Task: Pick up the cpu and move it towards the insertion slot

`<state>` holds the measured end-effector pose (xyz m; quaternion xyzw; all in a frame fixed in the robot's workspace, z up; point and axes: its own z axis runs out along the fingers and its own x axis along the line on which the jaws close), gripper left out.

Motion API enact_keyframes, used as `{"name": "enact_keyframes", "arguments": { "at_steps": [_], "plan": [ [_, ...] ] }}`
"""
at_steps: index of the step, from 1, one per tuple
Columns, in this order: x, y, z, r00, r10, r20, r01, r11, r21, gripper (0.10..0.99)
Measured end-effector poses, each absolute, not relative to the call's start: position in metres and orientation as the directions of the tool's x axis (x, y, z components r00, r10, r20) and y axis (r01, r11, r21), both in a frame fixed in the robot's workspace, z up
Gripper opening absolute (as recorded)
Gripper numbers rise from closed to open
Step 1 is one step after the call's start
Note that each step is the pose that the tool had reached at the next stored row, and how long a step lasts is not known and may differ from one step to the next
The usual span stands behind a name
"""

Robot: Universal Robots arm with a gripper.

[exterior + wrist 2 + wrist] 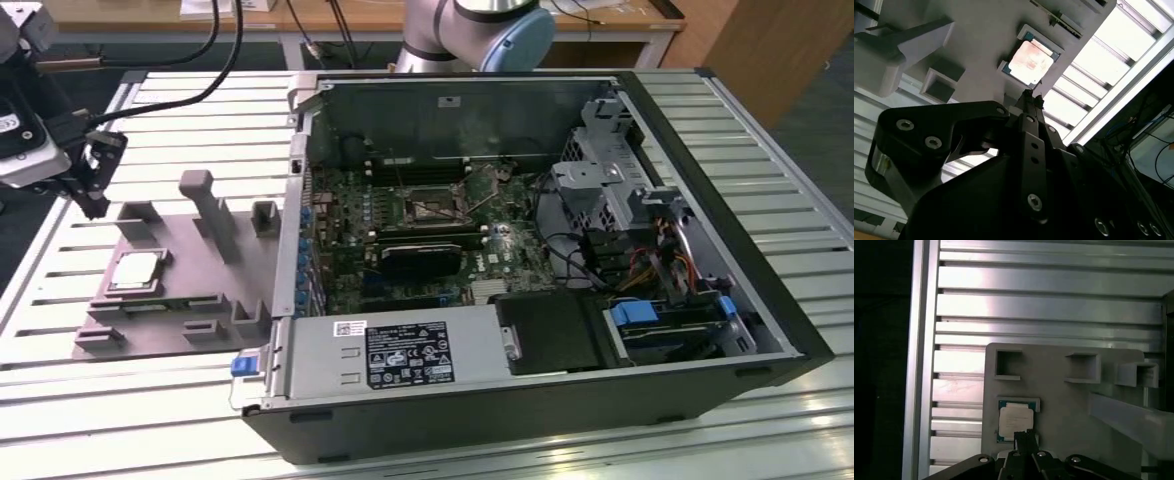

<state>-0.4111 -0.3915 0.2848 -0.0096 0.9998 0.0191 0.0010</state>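
The cpu [136,270] is a small silver square lying flat in a recess of the grey fixture plate [174,310] at the exterior view's left. Both wrist views look down on the cpu [1031,62] [1015,422]. My gripper [94,200] hangs above and behind the fixture, apart from the chip. Its dark fingers meet at a narrow tip in both wrist views, gripper [1031,97] [1024,436], shut and holding nothing. The insertion slot [430,205] is a square metal-framed socket on the motherboard inside the open computer case.
Upright grey posts [200,200] rise from the fixture beside the chip. The case wall [296,190] stands between fixture and motherboard. A black card [420,258], a power supply [400,350], a drive cage [601,170] and cables crowd the case. The table [80,400] is slatted aluminium.
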Motion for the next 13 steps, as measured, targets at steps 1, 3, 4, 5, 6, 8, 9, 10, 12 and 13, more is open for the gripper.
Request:
{"name": "enact_keyframes", "arguments": {
  "at_steps": [1,3,4,5,6,8,9,10,12,13],
  "plan": [
    [-0.412,-0.392,0.281,-1.0,-0.019,-0.002,-0.019,0.999,0.038,0.106],
    [-0.413,-0.392,0.277,-1.0,-0.019,-0.003,-0.019,0.999,0.038,0.106],
    [-0.414,-0.392,0.275,-1.0,-0.019,-0.003,-0.019,0.999,0.038,0.106],
    [-0.414,-0.392,0.273,-1.0,-0.019,-0.003,-0.019,0.999,0.038,0.106],
    [-0.415,-0.392,0.272,-1.0,-0.019,-0.003,-0.019,0.999,0.038,0.106],
    [-0.415,-0.392,0.268,-1.0,-0.019,-0.004,-0.019,0.999,0.038,0.106],
    [-0.415,-0.392,0.266,-1.0,-0.019,-0.004,-0.019,0.999,0.038,0.106],
    [-0.415,-0.393,0.264,-1.0,-0.019,-0.004,-0.019,0.999,0.038,0.106],
    [-0.415,-0.394,0.261,-1.0,-0.019,-0.004,-0.019,0.999,0.038,0.106],
    [-0.415,-0.395,0.259,-1.0,-0.019,-0.004,-0.019,0.999,0.038,0.106]
  ]
}}
